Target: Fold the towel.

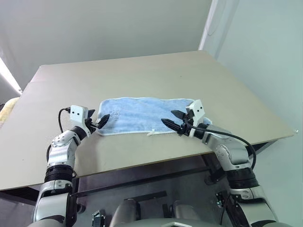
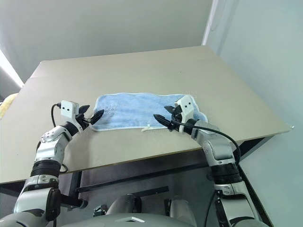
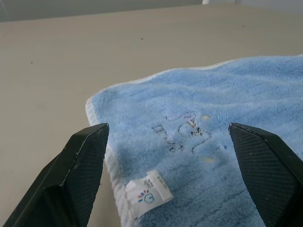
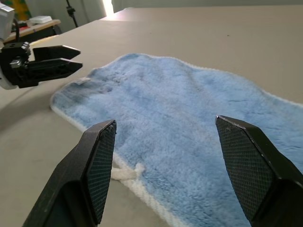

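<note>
The towel [image 1: 142,113] is a light-blue terry cloth with a whitish hem, lying flat and lengthwise across the tan table [image 1: 142,71]. My left gripper [image 1: 98,118] is open at the towel's left end, just above the corner. In the left wrist view, its fingers [image 3: 85,161] straddle that corner, with a small white tag [image 3: 149,193] and a faint embroidered mark [image 3: 187,135] between them. My right gripper [image 1: 169,117] is open over the towel's near edge toward its right end. Nothing is held by either. A white loop [image 4: 125,172] sticks out from the hem by the right gripper [image 4: 165,122].
The table's near edge runs close below both grippers. Its right edge drops off beside a pale wall [image 1: 265,56]. A yellowish object [image 1: 4,111] lies past the table's left side. Bare tabletop stretches beyond the towel.
</note>
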Available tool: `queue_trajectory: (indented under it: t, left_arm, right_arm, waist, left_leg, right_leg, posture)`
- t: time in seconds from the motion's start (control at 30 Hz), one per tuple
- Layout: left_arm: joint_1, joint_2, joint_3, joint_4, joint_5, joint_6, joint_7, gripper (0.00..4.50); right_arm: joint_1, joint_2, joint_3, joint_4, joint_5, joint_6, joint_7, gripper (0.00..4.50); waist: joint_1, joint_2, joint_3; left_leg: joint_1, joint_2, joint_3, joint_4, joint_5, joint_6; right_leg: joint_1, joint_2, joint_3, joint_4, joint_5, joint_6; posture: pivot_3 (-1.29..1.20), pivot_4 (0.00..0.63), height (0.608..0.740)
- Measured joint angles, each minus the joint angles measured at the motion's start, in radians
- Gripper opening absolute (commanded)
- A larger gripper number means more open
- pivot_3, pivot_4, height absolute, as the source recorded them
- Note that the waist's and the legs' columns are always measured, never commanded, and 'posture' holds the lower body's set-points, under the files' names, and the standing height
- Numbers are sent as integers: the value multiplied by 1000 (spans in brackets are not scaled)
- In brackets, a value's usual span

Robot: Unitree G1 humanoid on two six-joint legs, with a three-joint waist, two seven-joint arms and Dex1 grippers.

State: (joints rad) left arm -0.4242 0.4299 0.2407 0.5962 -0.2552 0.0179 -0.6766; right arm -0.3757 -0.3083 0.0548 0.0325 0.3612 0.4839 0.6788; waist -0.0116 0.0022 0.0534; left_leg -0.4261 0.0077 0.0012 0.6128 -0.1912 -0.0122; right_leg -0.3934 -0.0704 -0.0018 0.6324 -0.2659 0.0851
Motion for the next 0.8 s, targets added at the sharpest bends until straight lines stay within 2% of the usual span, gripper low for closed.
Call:
queue_trajectory:
  t: [0.3, 0.5, 0.7, 0.8]
  left_arm:
    - [17, -8, 9, -41, -45, 47, -15, 4293]
    - [64, -16, -38, -89, -37, 67, -41, 4293]
    - [63, 25, -57, -91, -39, 108, -92, 4293]
    - [51, 64, -66, -72, -23, 105, -113, 4293]
  right_arm:
    - [7, 8, 10, 3, 7, 21, 3, 3492]
    - [52, -17, -4, -40, 17, 46, 4, 3492]
    - [57, -20, -47, -61, 40, 78, -25, 3492]
    - [45, -41, -51, -47, 45, 158, -39, 3492]
  waist:
    - [0, 0, 0]
    - [0, 0, 0]
    - [-2, 0, 0]
    - [-2, 0, 0]
  left_leg:
    - [0, 1, 0, 1, 0, -1]
    - [0, 2, 0, 1, -1, -3]
    - [1, 5, 0, 1, -2, -3]
    - [1, 5, 1, 1, -1, -3]
  right_leg:
    - [0, 3, 0, 1, 0, 0]
    - [0, 2, 1, 0, 1, -1]
    - [0, 4, 1, 0, 2, -3]
    - [-1, 5, 1, 0, 2, -3]
  posture:
    - [0, 0, 740]
    - [0, 0, 740]
    - [0, 0, 740]
    - [0, 0, 740]
